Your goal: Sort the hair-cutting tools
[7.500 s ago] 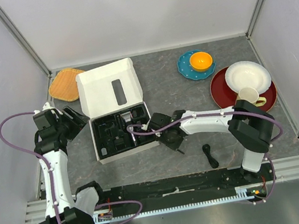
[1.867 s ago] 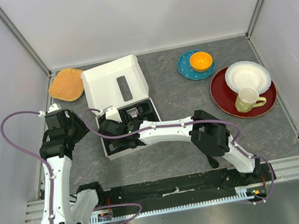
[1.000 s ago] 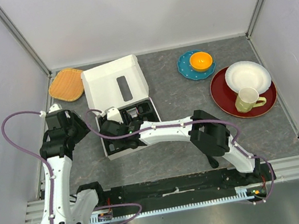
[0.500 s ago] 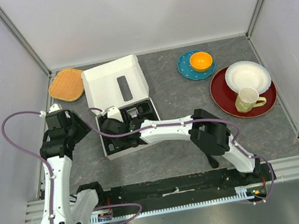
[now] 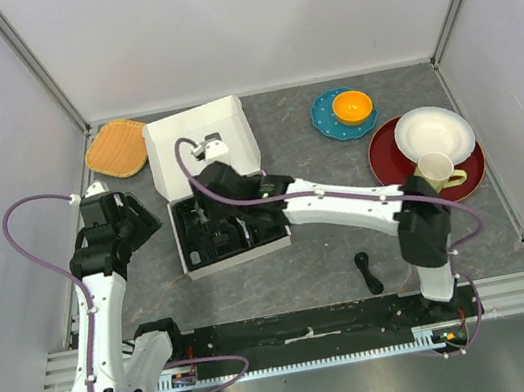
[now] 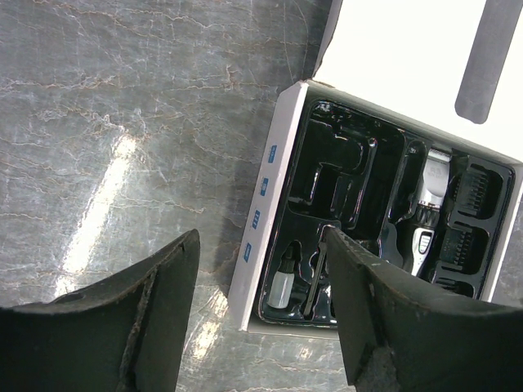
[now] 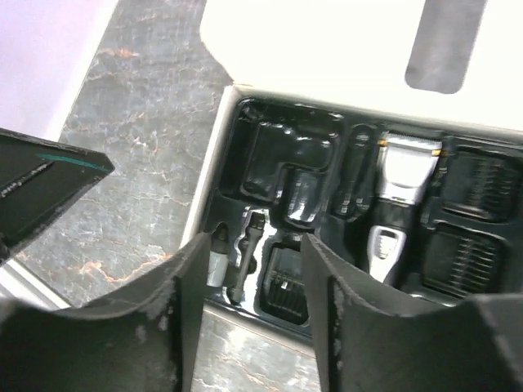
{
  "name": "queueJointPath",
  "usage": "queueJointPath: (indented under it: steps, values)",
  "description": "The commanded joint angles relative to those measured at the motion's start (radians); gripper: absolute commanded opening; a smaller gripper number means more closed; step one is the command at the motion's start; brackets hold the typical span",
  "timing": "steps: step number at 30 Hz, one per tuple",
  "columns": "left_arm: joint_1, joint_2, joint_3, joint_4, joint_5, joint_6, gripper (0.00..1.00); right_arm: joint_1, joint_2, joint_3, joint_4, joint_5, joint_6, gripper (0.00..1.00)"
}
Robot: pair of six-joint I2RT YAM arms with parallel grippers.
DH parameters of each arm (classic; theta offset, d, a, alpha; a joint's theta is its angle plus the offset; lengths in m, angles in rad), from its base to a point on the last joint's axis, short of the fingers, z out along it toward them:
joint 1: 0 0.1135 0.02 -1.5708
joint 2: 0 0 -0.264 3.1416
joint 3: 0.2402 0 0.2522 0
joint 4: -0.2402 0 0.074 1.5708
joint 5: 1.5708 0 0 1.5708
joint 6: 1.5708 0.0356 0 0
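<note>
The white box's black moulded tray [image 5: 196,264] holds the black-and-silver clipper [image 7: 396,204], comb guards [image 7: 462,257] and a thin black brush [image 7: 248,245]. My right gripper [image 7: 249,245] hovers open well above the tray's left end, and the brush lies in its slot between the fingers. The same right gripper [image 5: 207,216] shows over the tray from above. My left gripper [image 6: 260,237] is open and empty, off the tray's left side, facing the clipper [image 6: 425,220] and brush [image 6: 315,278]. A small black spoon-like tool [image 5: 365,272] lies on the table near the right arm's base.
The box's white lid [image 5: 197,146] stands open behind the tray. A small white bottle [image 7: 216,257] sits beside the brush. An orange mat [image 5: 116,147] lies back left. At the right stand a blue plate with an orange bowl [image 5: 352,106] and a red plate [image 5: 395,172] with white bowl and cup.
My right gripper was shut low on the tray's left end; it has opened and pulled up and back, leaving the brush in its slot. The left arm stayed put.
</note>
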State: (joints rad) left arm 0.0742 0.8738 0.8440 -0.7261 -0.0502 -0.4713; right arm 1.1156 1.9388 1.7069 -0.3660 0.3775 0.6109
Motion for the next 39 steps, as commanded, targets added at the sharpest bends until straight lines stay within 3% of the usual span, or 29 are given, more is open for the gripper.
queueJointPath:
  steps: [1, 4, 5, 7, 8, 9, 15, 17, 28, 34, 39]
  values:
    - [-0.002, -0.021, 0.001, 0.027, 0.021, 0.031, 0.71, -0.057, -0.188, -0.180, 0.002, 0.017, -0.033, 0.59]
    - [0.001, -0.027, 0.000, 0.036, 0.046, 0.059, 0.73, -0.108, -0.340, -0.363, -0.001, 0.066, -0.049, 0.72]
    - [-0.001, -0.027, -0.002, 0.042, 0.080, 0.063, 0.77, -0.129, -0.381, -0.409, -0.001, 0.081, -0.054, 0.76]
    - [0.001, -0.032, -0.010, 0.053, 0.113, 0.066, 0.84, -0.141, -0.495, -0.536, -0.010, 0.141, -0.068, 0.96]
    - [-0.001, -0.033, -0.017, 0.056, 0.139, 0.069, 0.94, -0.151, -0.529, -0.571, -0.017, 0.161, -0.068, 0.98]
    - [-0.001, -0.035, -0.020, 0.063, 0.154, 0.069, 1.00, -0.157, -0.563, -0.631, -0.042, 0.179, -0.066, 0.98]
    - [-0.001, -0.050, -0.039, 0.086, 0.200, 0.065, 1.00, -0.214, -0.722, -0.762, -0.218, 0.221, 0.042, 0.98]
    - [0.001, -0.049, -0.042, 0.090, 0.214, 0.063, 1.00, -0.224, -0.741, -0.791, -0.283, 0.268, 0.157, 0.98]
    - [0.001, -0.035, -0.049, 0.094, 0.233, 0.051, 0.98, -0.232, -0.837, -1.032, -0.352, 0.057, 0.358, 0.93]
    - [0.001, -0.044, -0.052, 0.093, 0.222, 0.049, 0.98, -0.240, -0.805, -1.118, -0.326, -0.038, 0.452, 0.91]
    - [0.001, -0.044, -0.054, 0.093, 0.225, 0.048, 0.97, -0.240, -0.784, -1.162, -0.309, -0.110, 0.487, 0.78]
